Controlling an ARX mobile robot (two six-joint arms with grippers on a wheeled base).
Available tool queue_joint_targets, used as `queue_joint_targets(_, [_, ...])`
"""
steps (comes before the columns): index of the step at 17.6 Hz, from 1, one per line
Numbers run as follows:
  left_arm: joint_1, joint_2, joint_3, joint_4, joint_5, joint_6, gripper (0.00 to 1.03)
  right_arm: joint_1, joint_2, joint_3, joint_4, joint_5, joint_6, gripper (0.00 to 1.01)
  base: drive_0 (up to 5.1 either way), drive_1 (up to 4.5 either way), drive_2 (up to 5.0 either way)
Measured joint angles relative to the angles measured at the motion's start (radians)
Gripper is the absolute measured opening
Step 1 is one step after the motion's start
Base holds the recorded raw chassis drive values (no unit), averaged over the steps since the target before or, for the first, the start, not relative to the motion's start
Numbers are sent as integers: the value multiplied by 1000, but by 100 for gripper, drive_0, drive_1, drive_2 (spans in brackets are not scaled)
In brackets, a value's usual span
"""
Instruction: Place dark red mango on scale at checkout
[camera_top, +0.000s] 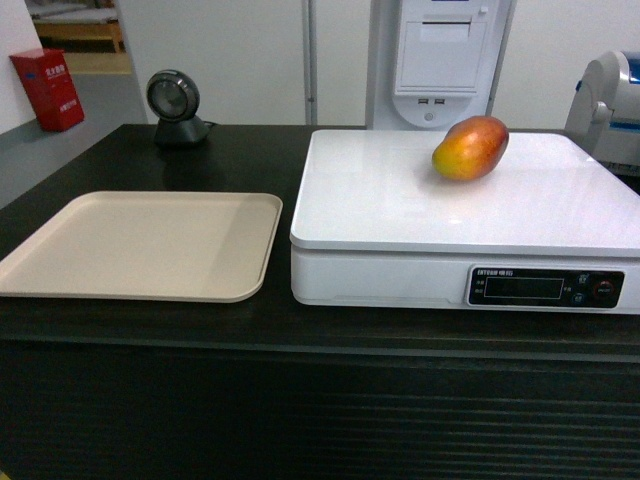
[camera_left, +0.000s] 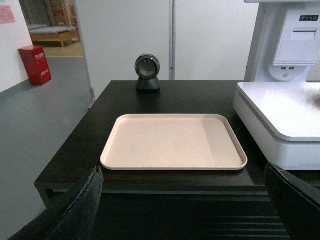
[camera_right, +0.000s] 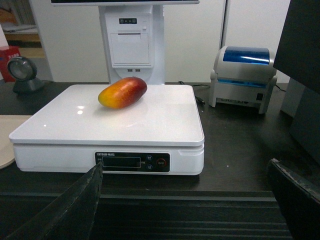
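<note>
The dark red mango (camera_top: 470, 147) lies on its side on the back middle part of the white scale (camera_top: 400, 215), which stands on the black checkout counter (camera_top: 300, 330). In the right wrist view the mango (camera_right: 122, 92) rests on the scale (camera_right: 110, 125), well beyond my right gripper (camera_right: 185, 200), which is open and empty in front of the counter's slatted face. My left gripper (camera_left: 182, 200) is also open and empty, held back before the counter edge. Neither gripper shows in the head view.
A flat beige tray (camera_top: 60, 270) lies left of the scale, also seen as the tray (camera_left: 110, 155). A dark round scanner (camera_top: 174, 105) stands at the back left. A white terminal (camera_top: 440, 60) rises behind the scale. A blue-lidded printer (camera_right: 244, 75) sits to the right.
</note>
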Motion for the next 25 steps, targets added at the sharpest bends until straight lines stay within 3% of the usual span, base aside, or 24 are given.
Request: queue_joint_targets(25, [0, 0, 0, 1, 0, 0, 98, 0, 0, 0, 0, -1, 0, 98, 0, 0, 0])
